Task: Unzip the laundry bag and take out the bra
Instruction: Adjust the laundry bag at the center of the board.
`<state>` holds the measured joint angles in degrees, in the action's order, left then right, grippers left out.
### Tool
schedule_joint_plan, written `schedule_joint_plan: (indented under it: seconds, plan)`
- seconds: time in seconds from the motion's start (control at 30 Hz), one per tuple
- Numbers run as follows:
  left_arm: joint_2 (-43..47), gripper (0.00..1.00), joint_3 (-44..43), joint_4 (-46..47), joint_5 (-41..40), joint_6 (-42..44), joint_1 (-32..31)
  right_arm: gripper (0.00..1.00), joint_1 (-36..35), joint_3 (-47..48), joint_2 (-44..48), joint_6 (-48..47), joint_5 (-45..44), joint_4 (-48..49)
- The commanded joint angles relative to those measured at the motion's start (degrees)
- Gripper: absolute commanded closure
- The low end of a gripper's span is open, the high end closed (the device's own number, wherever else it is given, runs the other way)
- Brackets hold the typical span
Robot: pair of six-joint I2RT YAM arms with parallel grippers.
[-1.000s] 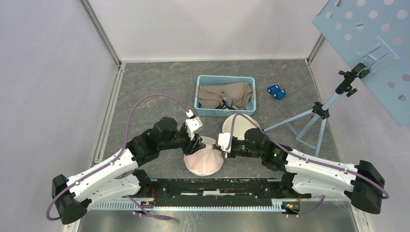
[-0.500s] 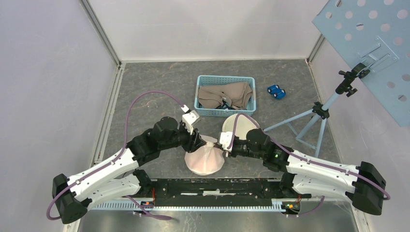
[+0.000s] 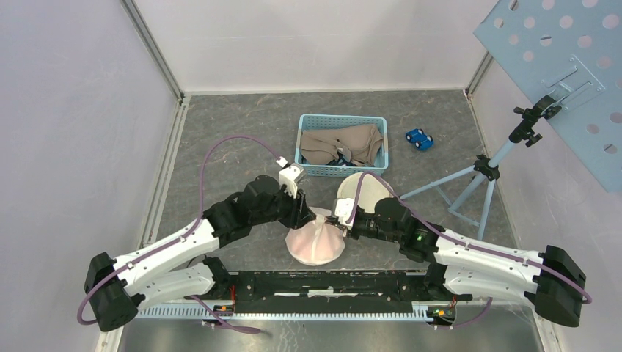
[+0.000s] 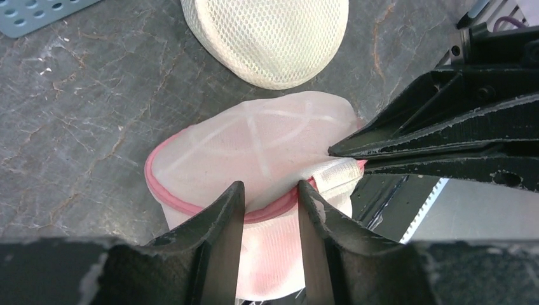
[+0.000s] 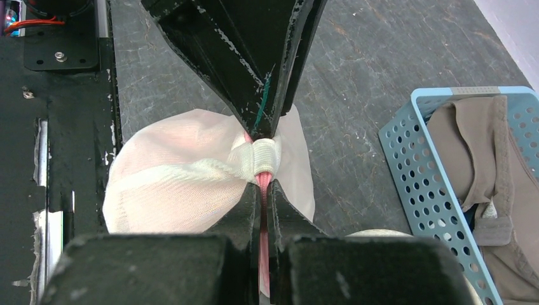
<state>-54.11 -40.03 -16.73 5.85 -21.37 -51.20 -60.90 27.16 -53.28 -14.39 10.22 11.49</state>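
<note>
**A:** Top external view: where does the laundry bag (image 3: 315,242) sit?

**B:** At six o'clock on the table (image 3: 242,132), just ahead of the arm bases, and peaked upward between the two grippers. The left gripper (image 4: 270,194) meets it from ten o'clock, the right gripper (image 5: 262,189) from two o'clock.

**A:** Why both on one spot?

**B:** My reading is that one anchors the fabric so the other can run the zip. The left's jaws stand part-way apart with the thin pink rim (image 4: 191,204) passing loosely between them, not clamped. The right's jaws are pressed together on that rim, right below the white tab (image 5: 262,159), which is probably the zip-pull's cover.

**A:** And the bag itself?

**B:** It is fine pinkish-white mesh, domed, crossed by white bands and edged in pink. It is semi-sheer, yet I cannot make out the bra, nor whether the zip is open at all. A cream mesh dome (image 4: 267,38) lies just past it at one o'clock.
</note>
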Motion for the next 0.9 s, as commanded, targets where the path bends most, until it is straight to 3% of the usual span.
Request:
schedule_joint_plan:
  seconds: [0.0, 0.5, 0.63, 0.87]
  plan:
    - [-0.04, 0.58, -0.48, 3.46, -1.51, -5.27, 0.18, 1.0, 0.0, 0.51, 0.68, 1.64, 1.1, 6.53]
    - [-0.46, 0.63, 0.83, 14.24, 11.19, -6.04, -0.66, 1.0, -0.09, 1.13, -1.87, 1.05, 1.0, 7.21]
    - [3.68, 0.61, -0.75, 9.04, 6.09, -3.6, -0.44, 1.0, -0.09, 0.34, -0.56, 0.22, 0.61, 6.04]
    - [8.13, 0.45, -2.38, -1.69, 9.72, 6.23, -0.3, 1.0, -0.09, 0.3, 2.2, -0.71, 3.29, 3.55]
